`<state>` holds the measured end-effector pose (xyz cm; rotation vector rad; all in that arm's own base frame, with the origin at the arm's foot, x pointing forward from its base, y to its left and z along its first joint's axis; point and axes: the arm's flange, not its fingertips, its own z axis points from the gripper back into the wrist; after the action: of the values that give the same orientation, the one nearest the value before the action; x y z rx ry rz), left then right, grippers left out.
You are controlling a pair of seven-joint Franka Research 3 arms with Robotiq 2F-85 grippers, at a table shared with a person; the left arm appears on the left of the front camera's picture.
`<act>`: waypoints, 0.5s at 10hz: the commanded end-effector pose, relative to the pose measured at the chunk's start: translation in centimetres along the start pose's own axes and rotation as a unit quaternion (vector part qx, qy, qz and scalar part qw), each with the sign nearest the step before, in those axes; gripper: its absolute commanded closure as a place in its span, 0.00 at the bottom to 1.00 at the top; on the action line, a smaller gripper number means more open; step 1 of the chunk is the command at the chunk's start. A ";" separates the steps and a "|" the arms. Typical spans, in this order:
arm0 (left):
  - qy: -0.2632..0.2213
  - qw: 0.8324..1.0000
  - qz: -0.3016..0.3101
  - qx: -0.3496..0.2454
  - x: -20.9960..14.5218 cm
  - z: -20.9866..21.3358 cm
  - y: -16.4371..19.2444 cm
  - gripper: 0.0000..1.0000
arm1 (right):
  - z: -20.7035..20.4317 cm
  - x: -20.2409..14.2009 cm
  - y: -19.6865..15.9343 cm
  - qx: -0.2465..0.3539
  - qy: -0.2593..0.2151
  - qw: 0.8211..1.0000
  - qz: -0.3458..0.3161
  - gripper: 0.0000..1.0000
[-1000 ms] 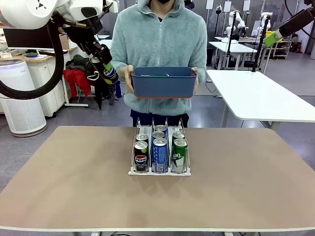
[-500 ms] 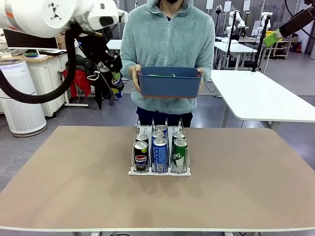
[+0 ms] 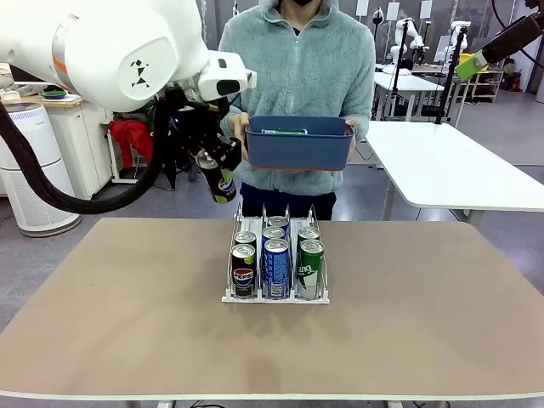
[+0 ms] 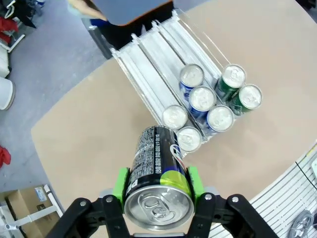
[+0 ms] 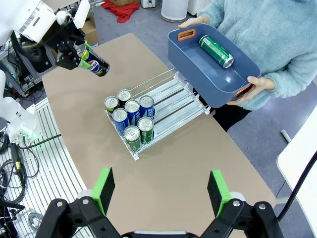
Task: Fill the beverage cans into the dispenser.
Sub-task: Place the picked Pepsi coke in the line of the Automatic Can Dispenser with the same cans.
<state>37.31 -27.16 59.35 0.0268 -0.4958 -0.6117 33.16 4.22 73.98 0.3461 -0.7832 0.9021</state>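
Black can with the cola logo hangs in the air, clamped near its silver top between the green pads of the left gripper. It is tilted, base pointing down towards the rack, above the table just off the rack's front left corner. The rack already holds seven cans: two black in the left lane, three blue in the middle, two green on the right, all crowded at the front lip. The bare stretch of the left lane behind the black pair looks like the right spot. To do it well, the can should probably be brought upright first, lined up between the thin dividers, then lowered straight so its base clears the standing tops, and let go only once it rests on the lane. Beyond the rack, a person holds a blue bin with one green can lying in it. The right gripper hovers high over the table, jaws spread wide and empty.
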 end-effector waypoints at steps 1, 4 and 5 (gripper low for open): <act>-0.005 1.000 0.005 0.014 0.1 0.6 0.5 0.42 | -0.1 0.0 0.1 0.001 0.001 1.000 0.001 0.00; -0.005 1.000 0.005 0.014 0.1 0.6 0.5 0.42 | -0.1 0.0 0.1 0.001 0.001 1.000 0.001 0.00; -0.005 1.000 0.005 0.014 0.1 0.6 0.5 0.42 | -0.1 0.0 0.1 0.001 0.001 1.000 0.001 0.00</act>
<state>37.37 -27.01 59.48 0.0334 -0.5002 -0.6098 33.16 4.22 73.98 0.3461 -0.7832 0.9021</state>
